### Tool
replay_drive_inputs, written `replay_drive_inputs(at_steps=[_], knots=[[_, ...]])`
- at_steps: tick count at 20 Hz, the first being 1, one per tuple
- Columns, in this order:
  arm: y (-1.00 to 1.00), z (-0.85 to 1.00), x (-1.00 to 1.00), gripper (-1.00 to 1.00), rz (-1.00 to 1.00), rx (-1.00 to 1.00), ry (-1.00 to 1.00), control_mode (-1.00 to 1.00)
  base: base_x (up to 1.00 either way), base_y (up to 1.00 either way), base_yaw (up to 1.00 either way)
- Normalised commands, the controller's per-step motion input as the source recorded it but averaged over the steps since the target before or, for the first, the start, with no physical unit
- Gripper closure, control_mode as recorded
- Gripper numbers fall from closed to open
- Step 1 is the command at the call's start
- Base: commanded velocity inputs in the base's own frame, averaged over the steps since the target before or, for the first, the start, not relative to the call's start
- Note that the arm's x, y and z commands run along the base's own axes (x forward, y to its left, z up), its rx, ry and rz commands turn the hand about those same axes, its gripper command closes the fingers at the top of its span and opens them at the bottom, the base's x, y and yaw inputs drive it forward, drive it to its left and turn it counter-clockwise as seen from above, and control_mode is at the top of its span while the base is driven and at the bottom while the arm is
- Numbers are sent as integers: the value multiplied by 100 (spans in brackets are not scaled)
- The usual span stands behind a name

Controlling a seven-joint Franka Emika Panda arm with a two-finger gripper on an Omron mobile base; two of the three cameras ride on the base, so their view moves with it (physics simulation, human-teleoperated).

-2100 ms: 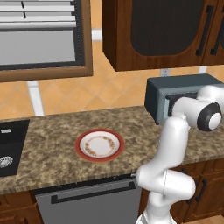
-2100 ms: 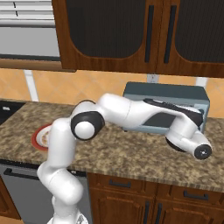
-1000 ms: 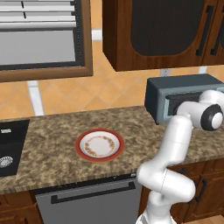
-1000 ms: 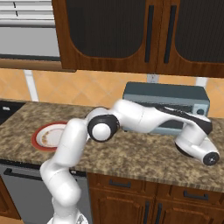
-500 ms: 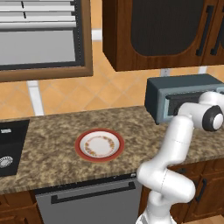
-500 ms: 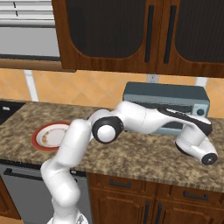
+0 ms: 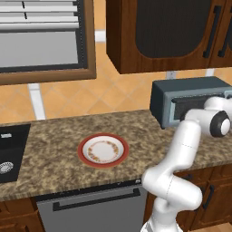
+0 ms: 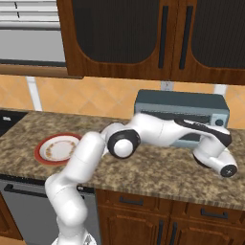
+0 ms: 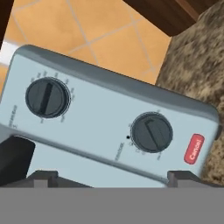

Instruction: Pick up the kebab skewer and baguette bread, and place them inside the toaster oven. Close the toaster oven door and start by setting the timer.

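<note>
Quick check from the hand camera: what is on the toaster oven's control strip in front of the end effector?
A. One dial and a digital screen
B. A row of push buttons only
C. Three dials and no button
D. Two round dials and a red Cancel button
D: the hand view shows the toaster oven strip with one dark dial, a second dial and a red Cancel button.

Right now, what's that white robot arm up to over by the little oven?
The arm has swung to the toaster oven at the right end of the counter. Its hand, fingers spread open and holding nothing, faces the oven's control strip, close to two dark dials and a red Cancel button. The toaster oven door looks shut. The red-rimmed plate sits alone further left on the counter, with no food visible on it.
</note>
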Motion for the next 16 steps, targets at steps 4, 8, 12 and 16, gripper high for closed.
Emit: replay_drive_inputs(at_steps=[4,8,12,16], knots=[[-22,-30,19,-100,0,0,0,-100,0,0,0],[-18,-17,18,-100,0,0,0,-100,0,0,0],[-20,-4,13,-100,0,0,0,-100,0,0,0],[-10,-1,8,-100,0,0,0,-100,0,0,0]])
